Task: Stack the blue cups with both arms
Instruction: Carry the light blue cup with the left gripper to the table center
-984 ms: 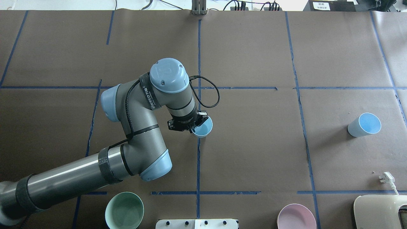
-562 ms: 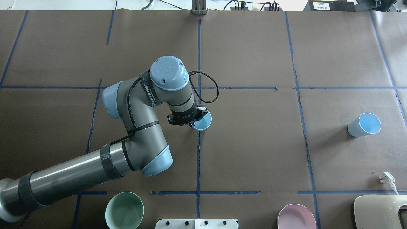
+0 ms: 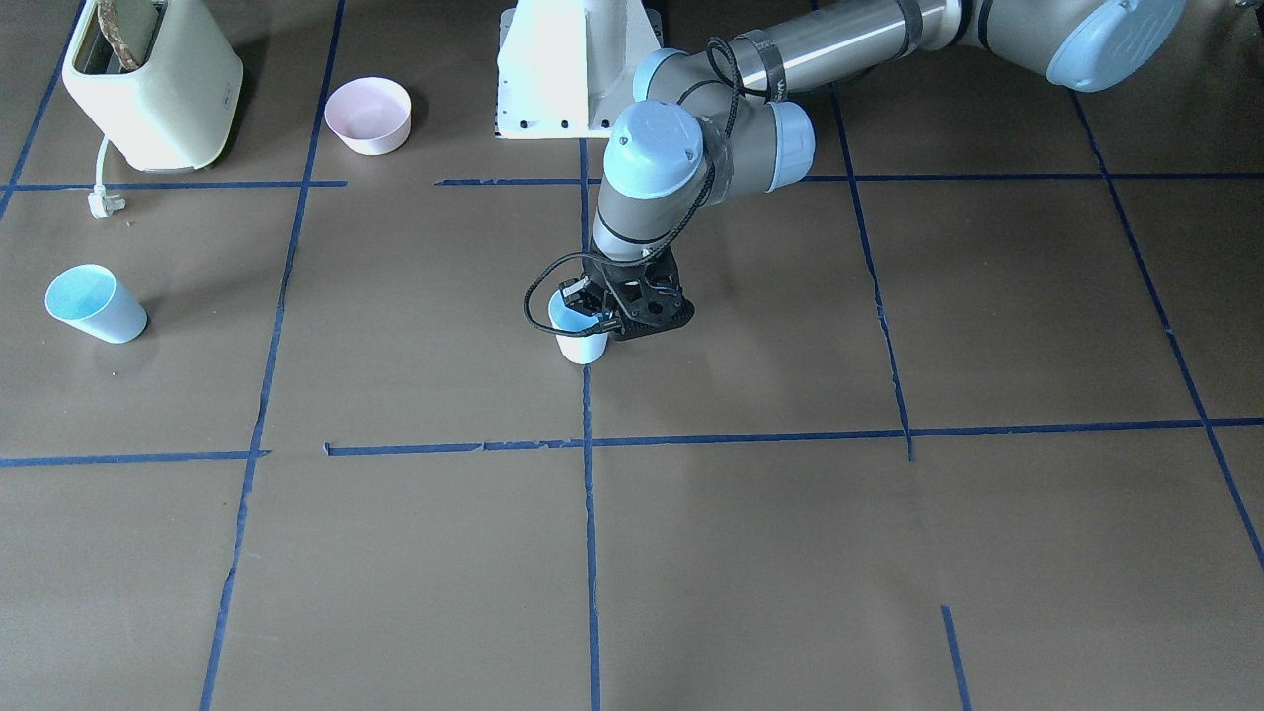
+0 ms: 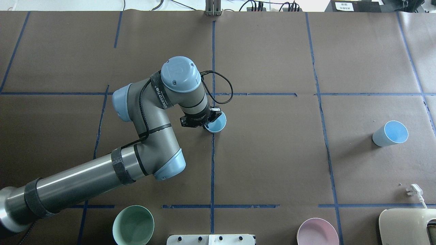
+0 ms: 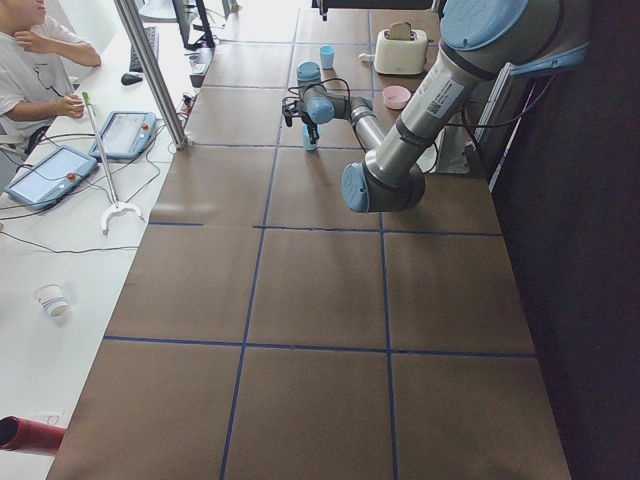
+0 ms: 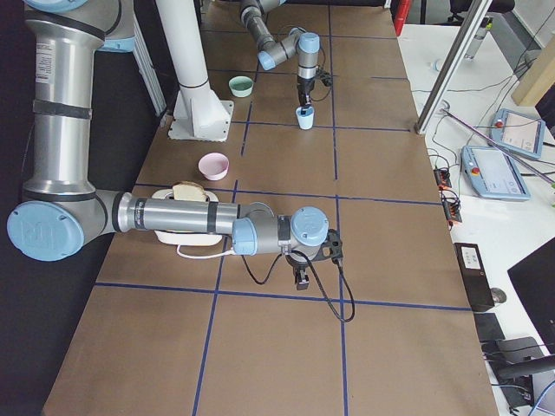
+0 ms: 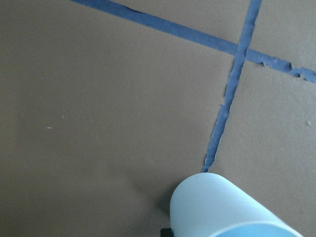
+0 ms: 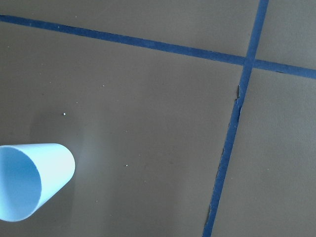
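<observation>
My left gripper is shut on the rim of one blue cup near the table's middle, on the blue centre tape line. The cup is upright, low over or on the table; it also shows in the front view and the left wrist view. The second blue cup stands alone at the far right, free, and shows in the right wrist view. My right gripper shows only in the exterior right view; I cannot tell if it is open or shut.
A mint-green bowl and a pink bowl sit at the near edge, either side of the white pedestal. A cream toaster with its white plug stands near the right corner.
My left arm has carried the held blue cup a little farther from the robot's base along the centre line. The second cup has not moved.
</observation>
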You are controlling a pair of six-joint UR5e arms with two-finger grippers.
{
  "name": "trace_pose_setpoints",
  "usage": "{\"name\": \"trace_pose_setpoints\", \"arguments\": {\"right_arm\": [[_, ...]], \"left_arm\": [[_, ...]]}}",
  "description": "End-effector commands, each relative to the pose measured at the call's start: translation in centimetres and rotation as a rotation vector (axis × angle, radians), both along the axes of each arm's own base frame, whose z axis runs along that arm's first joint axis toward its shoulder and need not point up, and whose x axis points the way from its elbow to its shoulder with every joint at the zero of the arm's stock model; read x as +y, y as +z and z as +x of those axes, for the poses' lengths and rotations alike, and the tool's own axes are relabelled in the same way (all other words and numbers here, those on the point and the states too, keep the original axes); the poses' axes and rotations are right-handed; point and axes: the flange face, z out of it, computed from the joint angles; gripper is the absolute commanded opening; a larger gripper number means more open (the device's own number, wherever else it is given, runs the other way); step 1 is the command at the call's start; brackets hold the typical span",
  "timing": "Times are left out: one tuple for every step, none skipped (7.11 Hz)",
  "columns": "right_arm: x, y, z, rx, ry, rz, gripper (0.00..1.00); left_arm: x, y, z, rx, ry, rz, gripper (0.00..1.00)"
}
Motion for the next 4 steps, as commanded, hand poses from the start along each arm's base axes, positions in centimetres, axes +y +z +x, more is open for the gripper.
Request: {"name": "trace_pose_setpoints", "arguments": {"right_arm": [[0.3, 0.2, 0.0, 0.001, -0.001, -0.004, 1.00], [0.2, 0.1, 0.0, 0.000, 0.002, -0.004, 1.00], [-0.3, -0.6, 0.0, 0.000, 0.009, 0.003, 1.00], [-0.7, -1.2, -0.1, -0.001, 0.016, 0.005, 1.00]], "left_arm": [[-0.4, 0.0, 0.4, -0.007, -0.003, -0.006, 0.05], [-0.4, 0.0, 0.4, -0.007, -0.004, -0.008, 0.17], [-0.4, 0.2, 0.4, -0.009, -0.001, -0.005, 0.52], [-0.3, 0.0, 0.4, -0.006, 0.003, 0.002, 0.96]]}}
